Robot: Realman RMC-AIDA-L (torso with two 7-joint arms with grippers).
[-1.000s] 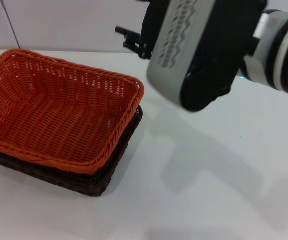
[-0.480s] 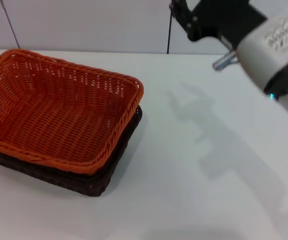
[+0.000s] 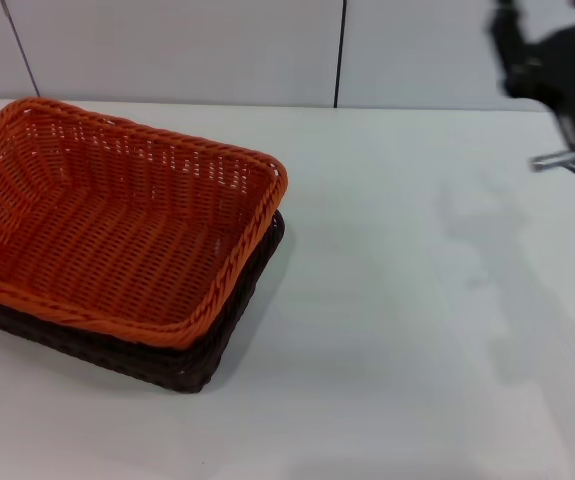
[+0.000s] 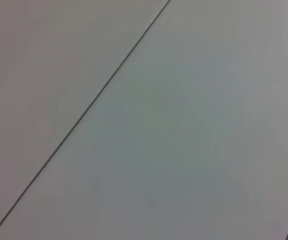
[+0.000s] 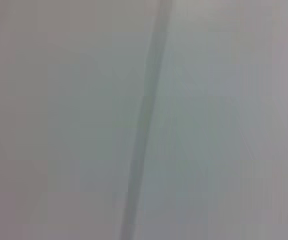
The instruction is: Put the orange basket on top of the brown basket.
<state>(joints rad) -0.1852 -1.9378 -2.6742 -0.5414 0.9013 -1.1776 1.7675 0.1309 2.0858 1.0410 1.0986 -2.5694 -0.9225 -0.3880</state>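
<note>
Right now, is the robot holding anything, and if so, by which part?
Nothing is held. The orange basket sits nested in the brown basket, untouched. The right gripper is up at the far right edge, well away from both.

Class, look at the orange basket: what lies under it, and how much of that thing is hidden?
The orange basket sits nested in the brown basket. Only the brown one's near wall and right-hand corner show below the orange rim; its inside and floor are covered.

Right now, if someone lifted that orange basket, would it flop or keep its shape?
The orange basket probably keeps its shape: its woven walls stand up unsupported. Open weave suggests it is light. Nested in the brown basket, it might drag that along.
</note>
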